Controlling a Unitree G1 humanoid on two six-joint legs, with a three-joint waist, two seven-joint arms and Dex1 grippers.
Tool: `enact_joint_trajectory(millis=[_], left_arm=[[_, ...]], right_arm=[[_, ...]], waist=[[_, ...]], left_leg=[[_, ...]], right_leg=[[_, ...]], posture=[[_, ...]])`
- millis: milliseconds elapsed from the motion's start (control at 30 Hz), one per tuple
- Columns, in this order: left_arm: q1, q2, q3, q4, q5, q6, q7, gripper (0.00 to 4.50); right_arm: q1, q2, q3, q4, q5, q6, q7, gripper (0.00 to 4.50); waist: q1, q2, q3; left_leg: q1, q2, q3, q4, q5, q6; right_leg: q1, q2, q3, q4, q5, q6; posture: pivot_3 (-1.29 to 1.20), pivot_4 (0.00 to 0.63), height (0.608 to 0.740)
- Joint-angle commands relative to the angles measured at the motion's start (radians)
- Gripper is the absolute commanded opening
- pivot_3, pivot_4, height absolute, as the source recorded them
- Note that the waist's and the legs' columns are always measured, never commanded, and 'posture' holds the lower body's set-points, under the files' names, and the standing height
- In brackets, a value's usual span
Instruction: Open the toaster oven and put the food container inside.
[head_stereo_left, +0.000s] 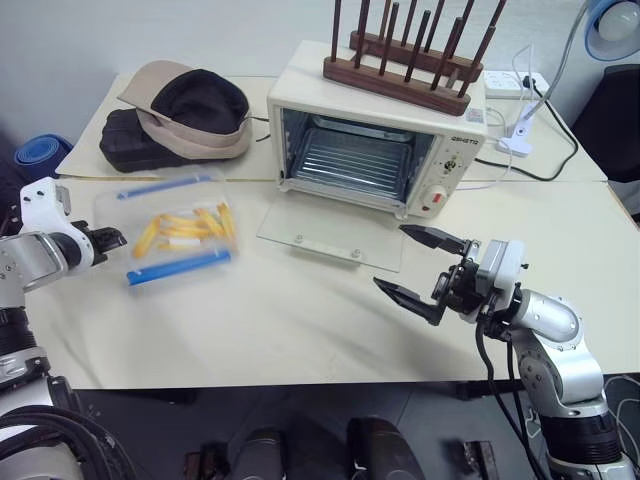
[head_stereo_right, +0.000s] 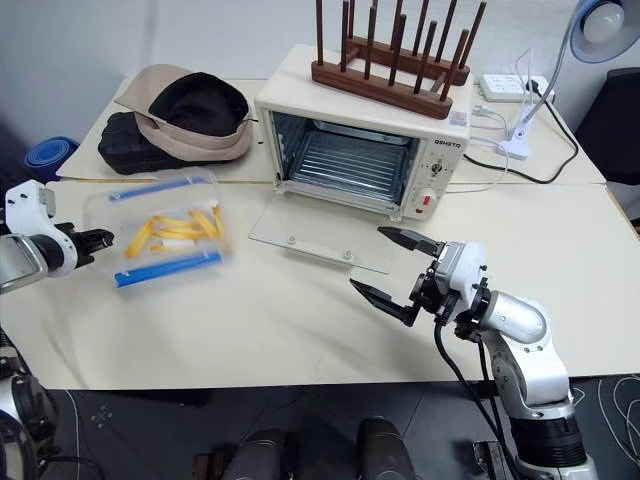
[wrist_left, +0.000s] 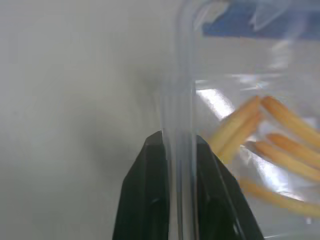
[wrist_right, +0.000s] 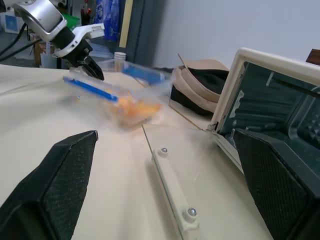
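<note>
food container (head_stereo_left: 180, 228): held above counter (head_stereo_left: 300, 320), left of open toaster oven (head_stereo_left: 375, 130) | left end effector (wrist_left: 177, 150): clamped on its thin rim | right end effector (head_stereo_left: 420, 272): apart | handling: light, flexible, slippery; grip rim firmly

On the pale cream counter (head_stereo_left: 300, 330) stands a cream-white boxy toaster oven (head_stereo_left: 375, 130), its glass door (head_stereo_left: 333, 238) dropped flat, a dark wooden peg rack (head_stereo_left: 400, 60) on top. A small clear plastic food container (head_stereo_left: 175, 228) with blue side clips and yellow-orange strips is held above the counter to its left. The left end effector (head_stereo_left: 112, 240) meets the container's left edge. The right end effector (head_stereo_left: 418, 270) hovers spread wide before the door. A beige cap (head_stereo_left: 190, 110) rests on a black case (head_stereo_left: 135, 145).
</note>
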Motion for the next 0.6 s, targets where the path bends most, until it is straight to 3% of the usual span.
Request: enact_joint_trajectory(millis=[33,167,267,467,500,600], left_arm=[[-0.05,0.054,-0.056,-0.072,-0.007,-0.007,-0.143,0.07],[-0.224,0.031,-0.22,-0.104,0.002,0.027,-0.262,0.06],[-0.324,-0.05,-0.355,-0.101,0.051,0.015,-0.298,0.06],[-0.505,-0.279,-0.466,0.072,0.176,-0.091,-0.284,0.06],[-0.524,-0.312,-0.474,0.104,0.19,-0.104,-0.288,0.78],[-0.558,-0.385,-0.478,0.183,0.232,-0.151,-0.283,1.69]], right_arm=[[0.008,-0.016,-0.017,-0.045,0.004,0.005,-0.016,4.5],[0.062,-0.037,-0.055,-0.049,0.0,-0.007,-0.023,4.5],[0.103,-0.044,-0.079,-0.046,-0.004,-0.027,-0.031,4.5],[0.176,-0.032,-0.096,-0.076,-0.012,-0.05,-0.058,4.5],[0.195,-0.029,-0.098,-0.09,-0.012,-0.052,-0.066,4.5],[0.245,-0.017,-0.101,-0.13,-0.015,-0.055,-0.094,4.5]], waist=[[0.005,0.0,0.0],[0.033,-0.001,0.0],[0.051,-0.001,0.0],[0.046,-0.001,0.001],[0.043,-0.001,0.001],[0.028,-0.001,0.001]], left_leg=[[0.0,0.0,0.0,0.0,0.0,0.0],[-0.002,-0.001,0.0,0.002,0.0,0.0],[-0.003,-0.002,0.0,0.002,0.0,0.001],[-0.002,-0.004,0.006,0.003,0.0,0.001],[-0.002,-0.003,0.006,0.002,0.0,0.001],[-0.002,-0.002,0.007,0.001,0.0,0.0]], right_leg=[[0.0,0.0,0.0,0.0,0.0,0.0],[0.0,0.0,0.0,0.0,0.0,0.0],[0.0,0.0,0.001,0.0,0.0,0.0],[0.0,0.003,0.002,-0.002,0.0,0.001],[-0.001,0.004,0.002,-0.002,0.0,0.001],[-0.003,0.005,0.003,-0.001,0.0,0.001]], posture=[[0.0,0.15,0.74],[0.0,0.15,0.74],[0.0,0.15,0.74],[0.0,0.15,0.74],[0.0,0.15,0.74],[0.0,0.15,0.74]])
